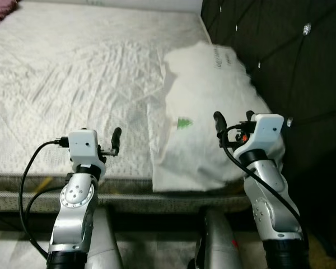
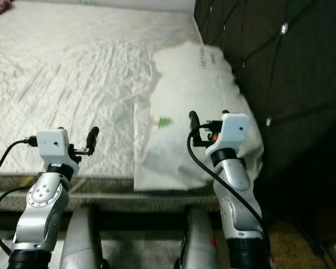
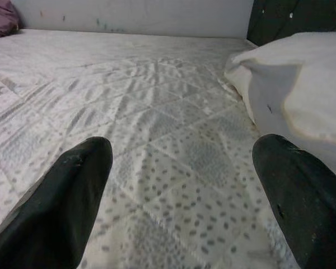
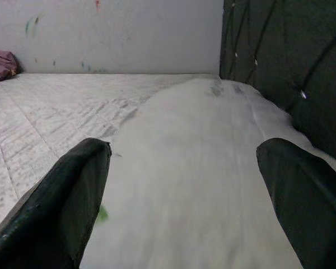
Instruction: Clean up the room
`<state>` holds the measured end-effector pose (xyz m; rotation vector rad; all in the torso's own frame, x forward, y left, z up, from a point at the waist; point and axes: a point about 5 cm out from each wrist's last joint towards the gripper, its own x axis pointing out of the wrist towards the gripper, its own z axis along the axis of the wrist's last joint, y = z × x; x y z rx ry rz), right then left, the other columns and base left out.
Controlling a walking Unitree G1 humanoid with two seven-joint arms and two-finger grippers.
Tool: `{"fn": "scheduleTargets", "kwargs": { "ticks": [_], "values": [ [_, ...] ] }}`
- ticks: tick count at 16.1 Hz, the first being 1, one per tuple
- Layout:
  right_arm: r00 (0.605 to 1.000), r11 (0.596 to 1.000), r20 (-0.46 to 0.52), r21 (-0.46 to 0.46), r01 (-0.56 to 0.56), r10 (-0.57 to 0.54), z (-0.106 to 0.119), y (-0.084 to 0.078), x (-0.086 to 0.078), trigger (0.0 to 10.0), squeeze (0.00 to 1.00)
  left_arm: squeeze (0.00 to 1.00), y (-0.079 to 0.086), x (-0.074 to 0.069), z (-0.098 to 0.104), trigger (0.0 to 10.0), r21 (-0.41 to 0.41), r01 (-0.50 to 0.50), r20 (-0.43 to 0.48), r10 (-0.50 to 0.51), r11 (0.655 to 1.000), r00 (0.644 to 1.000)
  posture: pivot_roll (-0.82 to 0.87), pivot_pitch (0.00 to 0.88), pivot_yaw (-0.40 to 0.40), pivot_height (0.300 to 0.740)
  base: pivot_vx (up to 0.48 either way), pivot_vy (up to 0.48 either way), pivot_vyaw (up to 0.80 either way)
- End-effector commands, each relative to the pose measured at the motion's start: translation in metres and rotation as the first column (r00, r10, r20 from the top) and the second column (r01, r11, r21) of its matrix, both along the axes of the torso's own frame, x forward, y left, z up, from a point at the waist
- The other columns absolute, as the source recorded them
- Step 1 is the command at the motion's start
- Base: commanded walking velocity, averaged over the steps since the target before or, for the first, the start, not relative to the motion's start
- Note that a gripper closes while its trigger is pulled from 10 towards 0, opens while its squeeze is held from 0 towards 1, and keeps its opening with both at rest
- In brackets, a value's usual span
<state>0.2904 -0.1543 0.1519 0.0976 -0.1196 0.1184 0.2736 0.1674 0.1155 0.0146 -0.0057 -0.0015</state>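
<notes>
While the bed (image 1: 73, 73) stretched ahead, a white pillow (image 1: 207, 112) lay on it against the dark headboard (image 1: 291, 61). Right gripper (image 1: 233, 119) hovered over the pillow, left gripper (image 3: 179, 185) over the mattress, both fingers spread wide, empty.

A mattress (image 1: 73, 73) is spread across the area ahead of the robot, with a pillow (image 1: 207, 117) laid on its right side, close against the headboard (image 1: 285, 61) that stands along the mattress's right edge. A wall (image 4: 112, 33) is met at the far end of the mattress, and a bundle of cloth (image 4: 1, 63) is left in the far left corner, well apart from the pillow. The left gripper (image 3: 182, 202) is held over the near edge of the mattress, left of the pillow, while the right gripper (image 4: 185, 207) is held over the pillow's near end, both with fingers spread wide.
</notes>
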Motion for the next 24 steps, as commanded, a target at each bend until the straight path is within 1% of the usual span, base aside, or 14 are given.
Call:
{"fn": "scheduleTargets", "kwargs": {
  "ticks": [1,6,13,16,23,24],
  "values": [
    [1.000,1.000,0.001,0.000,0.018,-0.018,0.0016,-0.0050,0.0032,10.0,0.00,0.00,-0.0011,0.0013,0.0017,10.0,0.008,-0.003,0.006,0.003,1.000,1.000,0.01,0.000,-0.077,0.622,0.000,0.000,0.00],
    [0.999,0.999,0.012,-0.004,0.037,-0.037,0.0047,-0.0073,0.0079,10.0,0.00,0.00,-0.0015,0.0037,0.0030,10.0,0.010,-0.004,0.009,0.004,1.000,1.000,0.01,0.002,-0.074,0.676,0.000,0.000,0.00],
    [0.998,0.998,0.004,-0.009,0.063,-0.063,0.0012,-0.0101,0.0067,10.0,0.00,0.00,-0.0053,0.0031,0.0021,10.0,-0.003,0.022,-0.002,-0.022,1.000,1.000,0.01,0.000,-0.069,0.740,0.000,0.000,0.00],
    [0.998,0.998,0.002,-0.010,0.070,-0.070,0.0005,-0.0109,0.0066,10.0,0.00,0.00,-0.0043,0.0039,0.0030,10.0,0.010,0.021,0.004,-0.021,1.000,1.000,0.01,0.000,-0.068,0.740,0.000,0.000,0.00],
    [0.997,0.997,-0.006,-0.014,0.080,-0.080,-0.0026,-0.0127,0.0056,10.0,0.00,0.00,-0.0054,0.0042,0.0019,10.0,-0.001,0.026,0.000,-0.026,1.000,1.000,0.01,0.000,-0.067,0.740,0.000,0.000,0.00],
    [0.997,0.997,-0.008,-0.015,0.082,-0.082,-0.0029,-0.0125,0.0054,10.0,0.00,0.00,-0.0052,0.0042,0.0019,10.0,-0.002,0.027,0.000,-0.027,1.000,1.000,0.01,0.000,-0.067,0.740,0.000,0.000,-0.51]
  ]
}}
